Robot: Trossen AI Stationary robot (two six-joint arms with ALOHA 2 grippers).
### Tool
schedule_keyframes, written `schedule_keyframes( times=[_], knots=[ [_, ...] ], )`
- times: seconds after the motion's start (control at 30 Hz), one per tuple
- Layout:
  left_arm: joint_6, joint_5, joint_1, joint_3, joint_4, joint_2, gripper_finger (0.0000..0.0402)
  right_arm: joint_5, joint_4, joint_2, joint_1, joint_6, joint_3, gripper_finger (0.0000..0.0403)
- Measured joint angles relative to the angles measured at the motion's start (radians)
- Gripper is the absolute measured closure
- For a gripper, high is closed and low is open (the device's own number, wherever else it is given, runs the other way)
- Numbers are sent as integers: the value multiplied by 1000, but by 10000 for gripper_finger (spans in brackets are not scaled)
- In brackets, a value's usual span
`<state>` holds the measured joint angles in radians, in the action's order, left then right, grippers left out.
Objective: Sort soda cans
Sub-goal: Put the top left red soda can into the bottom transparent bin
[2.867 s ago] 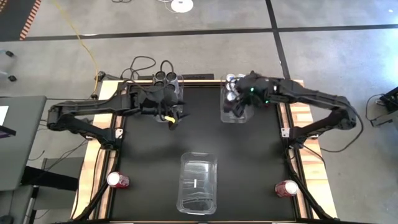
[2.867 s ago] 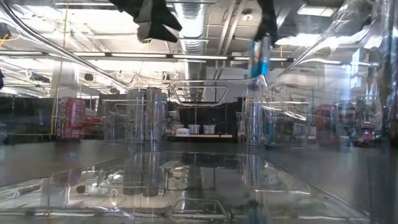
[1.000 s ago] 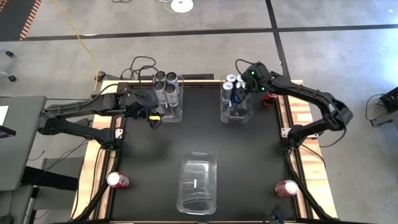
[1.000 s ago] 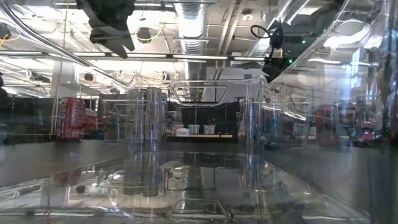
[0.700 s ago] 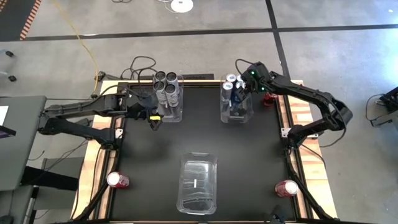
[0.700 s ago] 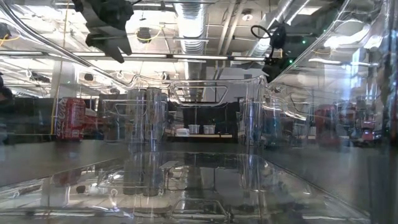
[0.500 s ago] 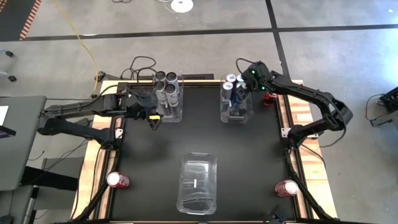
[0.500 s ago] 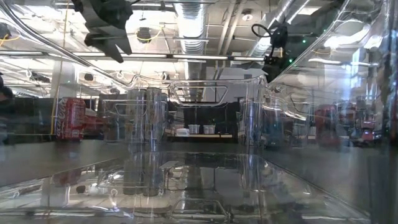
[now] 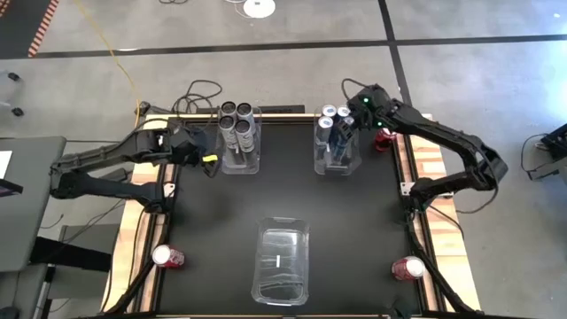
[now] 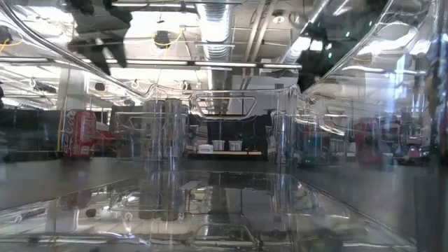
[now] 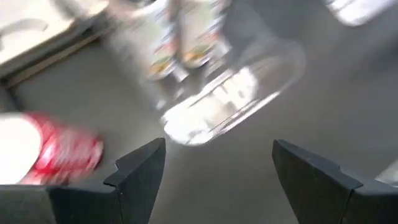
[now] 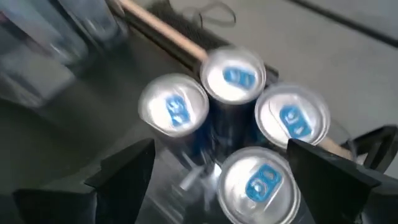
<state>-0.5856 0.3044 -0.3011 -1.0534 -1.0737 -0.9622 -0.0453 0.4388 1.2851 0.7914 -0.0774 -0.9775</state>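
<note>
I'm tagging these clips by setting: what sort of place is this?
Probably a large industrial or lab workspace: exposed ceiling ducts and strip lights overhead, a concrete floor with taped lines, and a robot table with clear bins.

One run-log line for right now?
left hand: open, empty | right hand: open above blue cans | dark cans: binned

Mid-table is lying bare btwn the rear bins and front empty bin (image 9: pixel 282 261). Dark cans (image 9: pixel 237 119) and blue cans (image 9: pixel 335 121) are filling only the back of the rear bins.
</note>
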Motion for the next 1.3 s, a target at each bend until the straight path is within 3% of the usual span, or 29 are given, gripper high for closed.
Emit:
schedule_keyframes(
  times=[0.2, 0.43, 0.77, 0.9, 1.1, 1.3],
  knots=[
    [-42, 0, -79, 0, -184, -20, 108, -2, -22, -140, 0, -64, -33, 20],
    [-49, 34, -228, 0, -210, -96, 87, -2, -28, -213, 0, -65, -33, 20],
    [59, -13, -367, -55, -169, -152, 5, -11, 1, -200, -32, -56, -31, 20],
    [49, -23, -482, -60, -145, -153, 4, -11, -32, -183, -50, -49, -31, 20],
    [-24, -45, -658, -60, -257, -187, 2, -11, -51, -147, -74, -29, -31, 20],
    [-40, -57, -736, -60, -209, -262, 2, -14, -83, -112, -83, 10, -31, 21]
  ],
)
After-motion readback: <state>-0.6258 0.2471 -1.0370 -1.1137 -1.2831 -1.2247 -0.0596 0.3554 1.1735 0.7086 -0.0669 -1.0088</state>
